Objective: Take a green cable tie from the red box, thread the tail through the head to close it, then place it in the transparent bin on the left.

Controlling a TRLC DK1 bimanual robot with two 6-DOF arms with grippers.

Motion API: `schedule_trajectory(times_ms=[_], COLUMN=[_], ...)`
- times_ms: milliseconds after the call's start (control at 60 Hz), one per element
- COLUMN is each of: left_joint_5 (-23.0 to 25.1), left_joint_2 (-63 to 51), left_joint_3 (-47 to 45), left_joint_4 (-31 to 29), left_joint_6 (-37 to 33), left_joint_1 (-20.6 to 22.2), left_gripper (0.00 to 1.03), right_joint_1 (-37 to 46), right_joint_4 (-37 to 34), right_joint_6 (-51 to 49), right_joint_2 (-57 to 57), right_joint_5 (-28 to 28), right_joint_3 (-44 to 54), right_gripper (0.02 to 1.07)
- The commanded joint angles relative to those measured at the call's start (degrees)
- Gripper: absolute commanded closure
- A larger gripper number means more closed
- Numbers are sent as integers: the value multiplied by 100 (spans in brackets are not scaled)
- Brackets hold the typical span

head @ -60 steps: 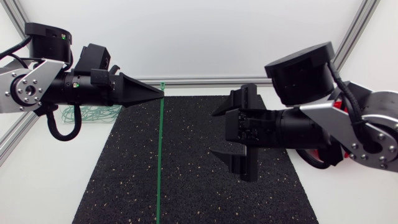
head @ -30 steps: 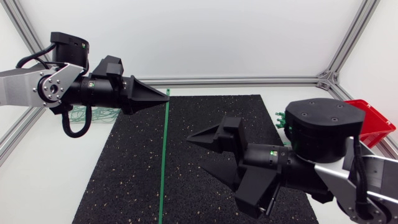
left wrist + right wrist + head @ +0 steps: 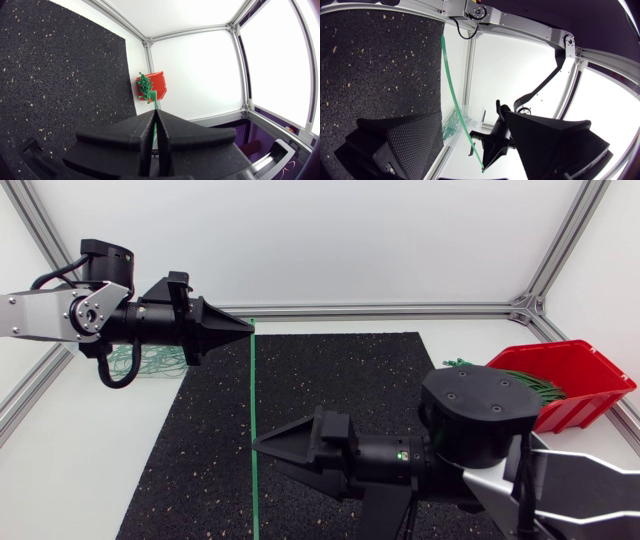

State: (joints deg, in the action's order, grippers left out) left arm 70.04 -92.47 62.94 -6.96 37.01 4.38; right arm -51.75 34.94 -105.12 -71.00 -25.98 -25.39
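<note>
Inventory, left to right.

1. Transparent bin (image 3: 160, 370): on the white worktop (image 3: 60, 470), far left, partly behind my left arm. Holds a loose heap of closed green ties (image 3: 135, 360).
2. Red box (image 3: 580, 405): far right, beside the mat's corner. Holds a bundle of green ties (image 3: 530, 380), and a few green ends poke out past its left rim.
3. Green cable tie (image 3: 253, 440), the one in work: outside both containers. Its top end is pinched in the left tool (image 3: 248, 330), and it hangs straight down across the mat's left part.
4. Left tool: fingers pressed together on the tie. The left wrist view shows a green strip in the seam between them.
5. Right tool (image 3: 265, 447): fingers wide apart. Its tip lies just beside the hanging tie, and in the right wrist view the tie crosses the gap and touches neither finger.

Changes over the last second:
- My right arm has swung down and turned, so its tool now points left at the tie rather than standing mid-mat.
- That move has uncovered the red box.
- The left tool and the tie have drifted slightly left in the last half second.

Surroundings:
- Black speckled mat (image 3: 330, 380): covers the worktop's middle.
- My right arm's bulky joint lies over the mat's lower right, between the tie and the red box.
</note>
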Motion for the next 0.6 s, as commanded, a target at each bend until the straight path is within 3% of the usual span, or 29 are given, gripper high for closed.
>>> schedule_trajectory(times_ms=[0,400,583], left_joint_5=[71,335,370], left_joint_2=[-272,-782,-799], left_joint_3=[289,720,799], left_joint_4=[72,46,19], left_joint_6=[236,218,210], left_joint_1=[-78,-87,-8], left_gripper=[99,100,100], right_joint_1=[-116,-116,95], right_joint_4=[303,2061,2166], right_joint_6=[-158,-167,-114], right_joint_2=[-300,-1390,-1531], right_joint_5=[-92,-821,-1067], right_joint_3=[104,227,51], right_gripper=[19,19,20])
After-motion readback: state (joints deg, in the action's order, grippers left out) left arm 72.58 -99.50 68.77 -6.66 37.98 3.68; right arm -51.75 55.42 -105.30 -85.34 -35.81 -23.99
